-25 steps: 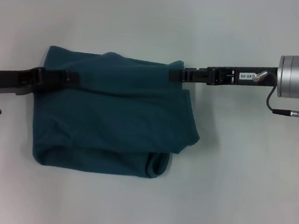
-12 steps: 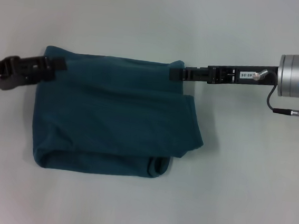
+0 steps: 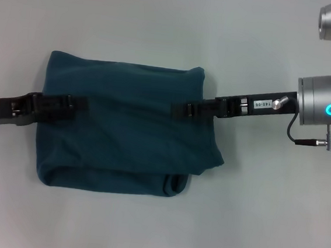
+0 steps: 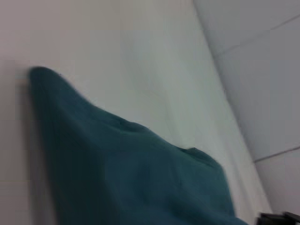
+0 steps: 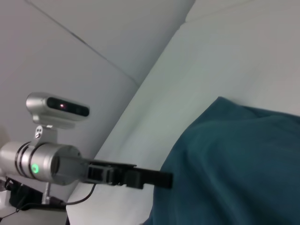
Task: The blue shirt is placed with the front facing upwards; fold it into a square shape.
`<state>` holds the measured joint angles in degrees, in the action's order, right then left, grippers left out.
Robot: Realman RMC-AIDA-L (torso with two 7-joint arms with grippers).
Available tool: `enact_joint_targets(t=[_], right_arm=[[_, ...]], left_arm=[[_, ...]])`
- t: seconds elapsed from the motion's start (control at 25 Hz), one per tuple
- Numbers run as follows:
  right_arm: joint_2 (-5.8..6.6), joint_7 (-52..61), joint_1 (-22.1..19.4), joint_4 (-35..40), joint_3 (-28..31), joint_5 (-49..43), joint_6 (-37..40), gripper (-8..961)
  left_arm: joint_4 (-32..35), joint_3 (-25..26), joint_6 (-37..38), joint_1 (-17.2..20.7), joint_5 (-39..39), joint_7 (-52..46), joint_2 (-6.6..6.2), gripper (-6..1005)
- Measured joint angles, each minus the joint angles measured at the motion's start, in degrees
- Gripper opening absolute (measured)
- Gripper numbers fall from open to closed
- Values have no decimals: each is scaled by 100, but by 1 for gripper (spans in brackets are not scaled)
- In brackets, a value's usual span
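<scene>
Pale tabletop (image 3: 163, 24) carries the blue shirt (image 3: 123, 137) mid-table, folded to a rough rectangle, plain side up, lower right corner bulging. Left gripper (image 3: 68, 102) sits over its left edge, right gripper (image 3: 184, 109) over the right edge; both are open and neither pinches cloth. Likely final fold step; next needs both edges gripped and carried over evenly.
</scene>
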<state>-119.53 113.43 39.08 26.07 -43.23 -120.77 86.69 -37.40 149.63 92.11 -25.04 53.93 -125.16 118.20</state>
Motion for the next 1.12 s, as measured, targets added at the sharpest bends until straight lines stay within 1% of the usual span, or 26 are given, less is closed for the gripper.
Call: enact_joint_targets(t=[0.12,0.24,0.28,0.36,0.48,0.56,0.72,0.92,1.12], right_arm=[[6,23,-57,-3,24,2,-13,865],[11,60,-84,-5,24,3,-14,866],[11,65,-88,-5,24,4,-3,866],[11,70,-88,2,25,25,96,866],[9,65,-83,28,28,79,272,866],[5,48,-47,13,25,84,328,866],[-7,67,39,-114,-26,75,354,866],[18,171,70,-241,-48,-6,610,866],[81,613,-98,-171,-58,-298,139,866]], left_arm=[[11,11,-168,9,-116,-52,-51,735],[19,14,-164,17,-135,-53,-71,733],[2,40,3,31,-120,-47,-112,733],[-22,76,162,50,-75,-34,-138,733],[-70,261,695,106,88,71,-186,734],[-74,419,1028,131,123,199,-198,734],[-88,659,1384,161,130,320,-204,734],[-91,805,1437,203,135,463,-218,735],[-92,805,1410,214,137,556,-216,733]])
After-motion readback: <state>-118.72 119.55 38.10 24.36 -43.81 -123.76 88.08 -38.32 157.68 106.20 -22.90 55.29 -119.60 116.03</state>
